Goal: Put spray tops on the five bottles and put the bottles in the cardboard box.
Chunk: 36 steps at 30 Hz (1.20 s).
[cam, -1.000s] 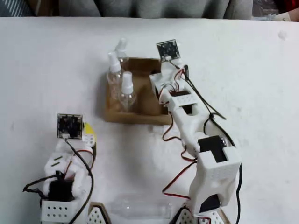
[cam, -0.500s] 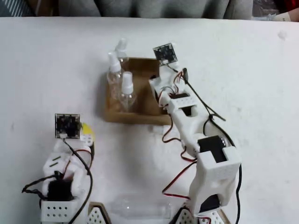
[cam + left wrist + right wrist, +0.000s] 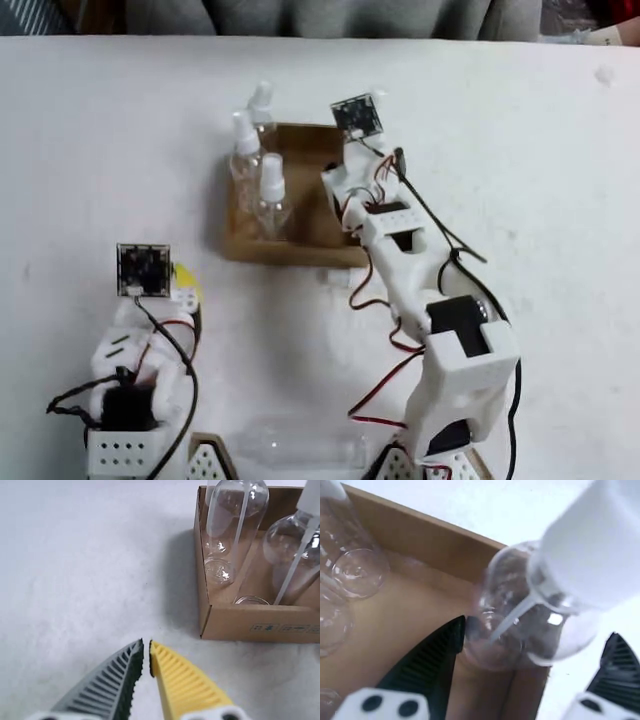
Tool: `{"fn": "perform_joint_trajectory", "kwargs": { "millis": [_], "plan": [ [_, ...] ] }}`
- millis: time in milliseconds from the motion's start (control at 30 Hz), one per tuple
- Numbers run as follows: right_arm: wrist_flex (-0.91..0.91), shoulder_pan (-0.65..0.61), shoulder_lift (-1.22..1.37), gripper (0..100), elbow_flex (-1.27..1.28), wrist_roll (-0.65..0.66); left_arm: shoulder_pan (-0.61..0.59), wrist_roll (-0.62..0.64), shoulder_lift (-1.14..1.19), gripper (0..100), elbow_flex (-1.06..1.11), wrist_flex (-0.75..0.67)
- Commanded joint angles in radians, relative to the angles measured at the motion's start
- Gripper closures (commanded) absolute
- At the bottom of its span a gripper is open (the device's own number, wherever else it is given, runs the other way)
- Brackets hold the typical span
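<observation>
Over the box [image 3: 420, 535] corner, right claw [image 3: 537, 630] spread wide with a capped bottle [image 3: 502, 600] between its jaws; left claw [image 3: 146, 645] pinched closed, empty, near box.

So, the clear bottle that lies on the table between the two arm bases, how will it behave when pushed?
The bottle lies on its side and looks round, so it would probably roll. It looks empty, so it is likely light and easily knocked away. Its smooth clear wall may slip in a grip.
</observation>
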Motion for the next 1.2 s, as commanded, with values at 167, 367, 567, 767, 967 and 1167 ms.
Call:
{"fn": "perform_joint_trajectory", "kwargs": {
  "millis": [167, 367, 567, 767, 967, 1167],
  "plan": [
    [0.018, 0.004, -0.070, 64.0, -0.003, -0.040, -0.008, -0.011, -0.013, 98, -0.002, -0.037],
    [0.018, 0.004, -0.079, 64.0, -0.003, -0.040, -0.008, -0.011, -0.013, 98, -0.002, -0.037],
    [0.019, -0.005, -0.171, 64.0, 0.041, -0.048, -0.008, -0.011, -0.013, 98, -0.002, -0.038],
    [0.018, -0.008, -0.182, 64.0, 0.055, -0.049, -0.008, -0.011, -0.013, 98, -0.002, -0.038],
    [0.018, -0.007, -0.182, 64.0, 0.057, -0.049, -0.008, -0.011, -0.013, 98, -0.002, -0.038],
    [0.018, -0.007, -0.182, 64.0, 0.057, -0.049, -0.008, -0.011, -0.013, 98, -0.002, -0.038]
  ]
}}
